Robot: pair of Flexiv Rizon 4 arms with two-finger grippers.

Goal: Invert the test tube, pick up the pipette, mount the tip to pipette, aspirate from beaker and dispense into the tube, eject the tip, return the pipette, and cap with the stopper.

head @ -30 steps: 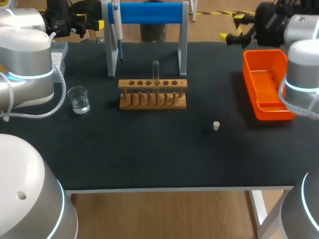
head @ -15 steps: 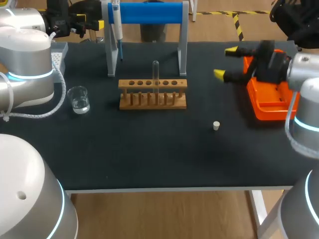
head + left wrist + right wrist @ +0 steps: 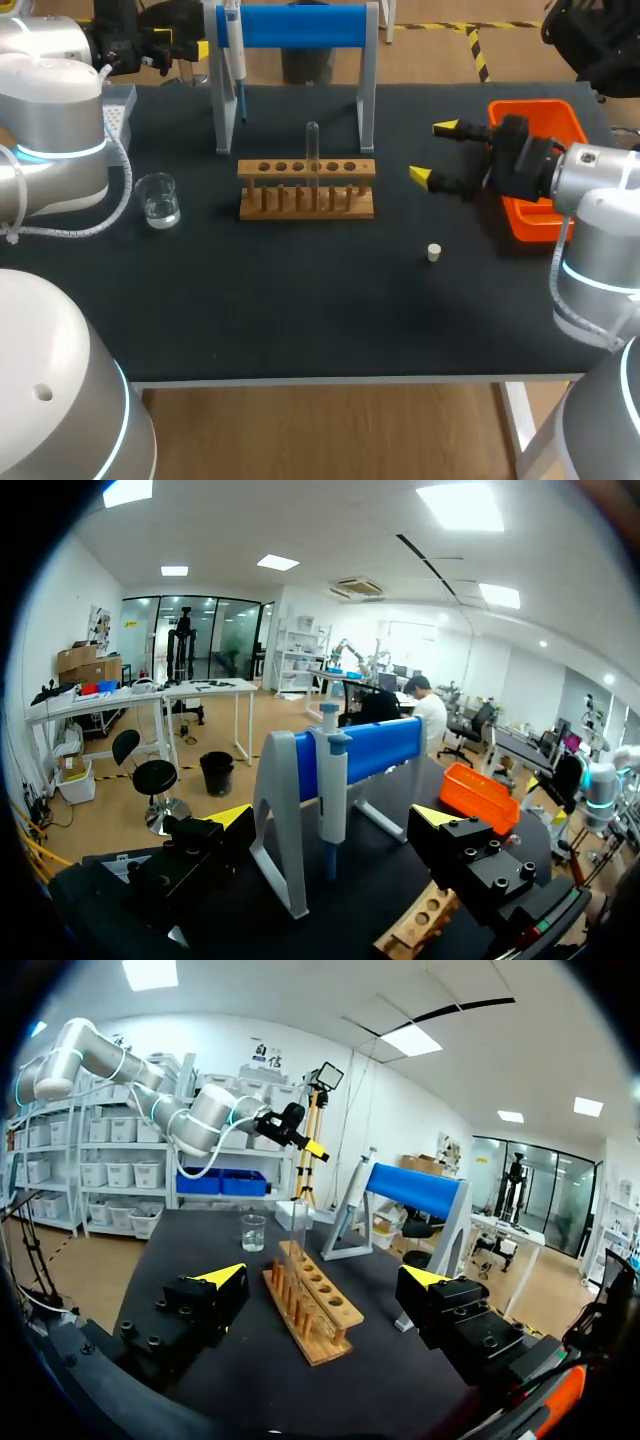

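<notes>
The right end effector, released wide, has moved from the orange bin and now hovers at 3 o'clock of the wooden rack. The test tube stands in the rack as before. The left end effector stays released, facing the pipette.

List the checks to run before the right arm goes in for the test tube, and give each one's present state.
1. Right gripper open and empty: ok.
2. Clear glass test tube upright in the wooden rack, open end up: ok.
3. Line from right gripper to tube free of other things: ok. The small white stopper lies apart, nearer the table's front edge.
4. Left gripper open and away from the rack, facing the white and blue pipette hanging on its stand: ok.
5. Small glass beaker holds clear liquid: ok.
6. Tube empty inside: cannot tell.
</notes>
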